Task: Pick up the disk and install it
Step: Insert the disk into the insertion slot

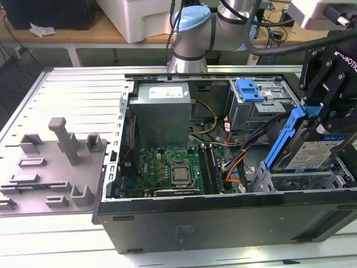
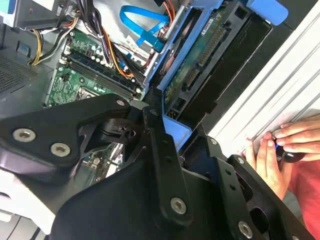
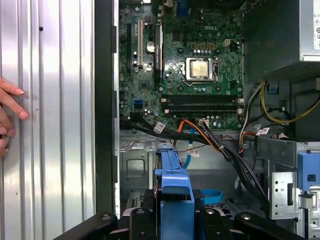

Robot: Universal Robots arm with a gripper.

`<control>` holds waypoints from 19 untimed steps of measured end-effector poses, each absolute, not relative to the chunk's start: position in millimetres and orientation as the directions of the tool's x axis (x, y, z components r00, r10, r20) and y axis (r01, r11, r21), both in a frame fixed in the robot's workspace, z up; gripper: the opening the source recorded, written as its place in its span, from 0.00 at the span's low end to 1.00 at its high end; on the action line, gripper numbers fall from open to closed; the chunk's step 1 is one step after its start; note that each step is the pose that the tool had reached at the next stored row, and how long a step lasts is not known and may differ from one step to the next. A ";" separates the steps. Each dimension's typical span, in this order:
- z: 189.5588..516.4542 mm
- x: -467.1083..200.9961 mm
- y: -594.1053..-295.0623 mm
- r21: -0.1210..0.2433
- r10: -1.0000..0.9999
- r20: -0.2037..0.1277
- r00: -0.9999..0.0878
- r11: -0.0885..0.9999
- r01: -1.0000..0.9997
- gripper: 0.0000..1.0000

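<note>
Black angular hand [image 1: 323, 114] around blue-framed silver disk [image 1: 319, 152]

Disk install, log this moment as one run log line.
step: install | tool: shut on the disk | disk: tilted over drive cage, exterior view's right end of computer case | seated: not yet

Counted in the exterior view: one open computer case [image 1: 223, 215], fitted with one motherboard [image 1: 162, 167], one processor [image 1: 180, 175] and one grey power supply [image 1: 162, 111]. There is one blue carrier [image 1: 285, 137], framing the disk [image 1: 321, 151], which is the single disk on record, and one blue latch on the drive bay [image 1: 249, 89]. Also noted are one gripper [image 1: 326, 114], one grey fixture plate [image 1: 33, 187], and one hand [image 3: 10, 107] in the first wrist view.
</note>
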State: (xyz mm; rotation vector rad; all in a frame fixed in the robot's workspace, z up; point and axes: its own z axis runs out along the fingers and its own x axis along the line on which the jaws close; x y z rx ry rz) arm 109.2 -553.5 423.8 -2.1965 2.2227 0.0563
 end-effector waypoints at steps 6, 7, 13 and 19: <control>420.4 109.3 -553.8 0.014 -0.999 -0.037 -0.012 0.012 -1.000 0.36; 419.7 109.3 -553.8 0.014 -0.999 -0.038 -0.012 0.012 -1.000 0.36; 416.3 109.3 -554.0 0.014 -0.999 -0.038 -0.012 0.012 -1.000 0.36; 412.5 109.3 -554.3 0.014 -0.999 -0.038 -0.013 0.012 -1.000 0.36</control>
